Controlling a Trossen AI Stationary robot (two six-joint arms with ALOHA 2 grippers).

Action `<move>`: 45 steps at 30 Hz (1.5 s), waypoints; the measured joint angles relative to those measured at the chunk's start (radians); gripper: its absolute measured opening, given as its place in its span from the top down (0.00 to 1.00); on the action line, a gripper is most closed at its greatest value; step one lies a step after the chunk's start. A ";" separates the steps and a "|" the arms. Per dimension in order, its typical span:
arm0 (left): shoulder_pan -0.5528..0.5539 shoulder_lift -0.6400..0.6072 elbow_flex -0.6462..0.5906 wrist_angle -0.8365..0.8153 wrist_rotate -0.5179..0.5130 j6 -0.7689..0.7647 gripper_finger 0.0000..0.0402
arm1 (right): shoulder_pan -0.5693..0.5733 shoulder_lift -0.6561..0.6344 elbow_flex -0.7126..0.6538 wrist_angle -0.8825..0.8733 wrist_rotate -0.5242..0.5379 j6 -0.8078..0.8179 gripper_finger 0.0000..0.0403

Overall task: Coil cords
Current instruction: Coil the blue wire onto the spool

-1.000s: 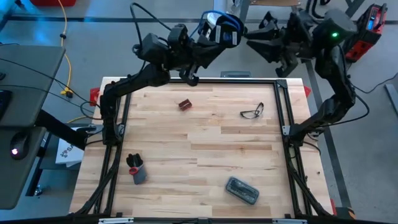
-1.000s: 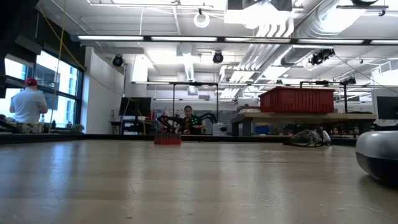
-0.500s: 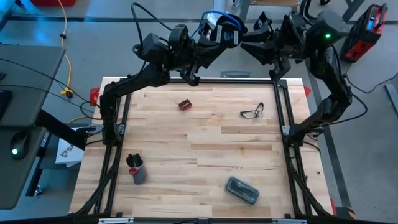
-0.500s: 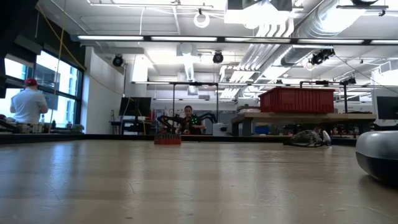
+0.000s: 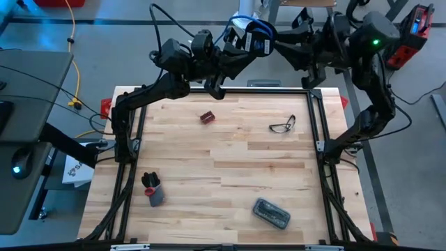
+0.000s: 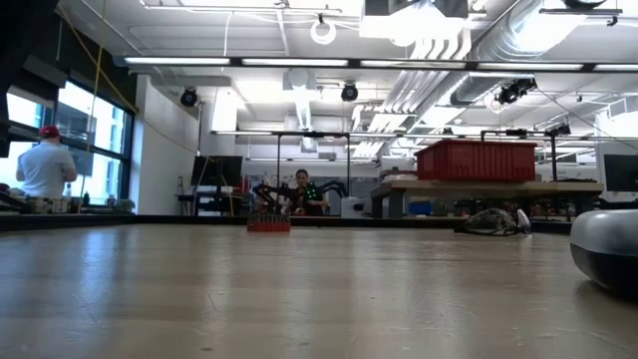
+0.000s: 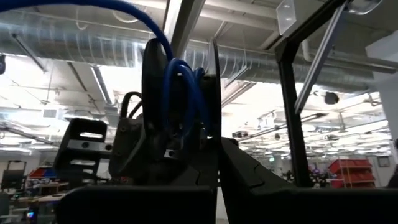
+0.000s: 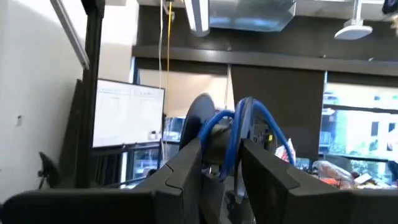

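beyond counter (image 5: 230, 153) at 12 o'clock: right tool (image 5: 240, 47) clamped on reel (image 5: 252, 36); left tool (image 5: 279, 43) pinching blue cord (image 8: 239, 134).

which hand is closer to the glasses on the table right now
Right. The right hand is raised past the table's far edge, nearly straight beyond the glasses. The left hand, pinching the blue cord, is up there too but further toward the left side.

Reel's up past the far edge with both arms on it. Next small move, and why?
Probably the left gripper carries the blue cord another turn around the reel: the right gripper holds the reel, and the cord is pinched between the left fingers.
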 joint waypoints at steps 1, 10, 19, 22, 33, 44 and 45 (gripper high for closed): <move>0.000 0.000 0.000 -0.001 0.000 0.002 1.00 | 0.006 0.002 0.000 -0.003 0.007 -0.003 0.74; 0.000 0.000 0.000 -0.001 -0.003 0.001 1.00 | 0.020 0.012 0.000 -0.004 0.079 -0.037 0.80; -0.003 0.000 0.000 0.001 -0.003 0.002 1.00 | 0.020 0.012 0.000 -0.007 0.100 -0.045 0.98; -0.002 0.000 0.000 -0.001 -0.007 -0.026 1.00 | 0.020 0.011 0.000 -0.007 0.100 -0.045 0.99; 0.030 -0.002 0.000 -0.039 0.024 -0.186 0.83 | 0.016 -0.015 0.017 -0.011 0.099 -0.047 1.00; 0.079 -0.033 0.000 -0.070 0.206 -0.375 0.61 | -0.008 -0.058 0.016 -0.151 0.100 -0.074 1.00; 0.084 -0.039 0.000 -0.072 0.225 -0.389 0.60 | -0.013 -0.060 0.017 -0.169 0.101 -0.074 1.00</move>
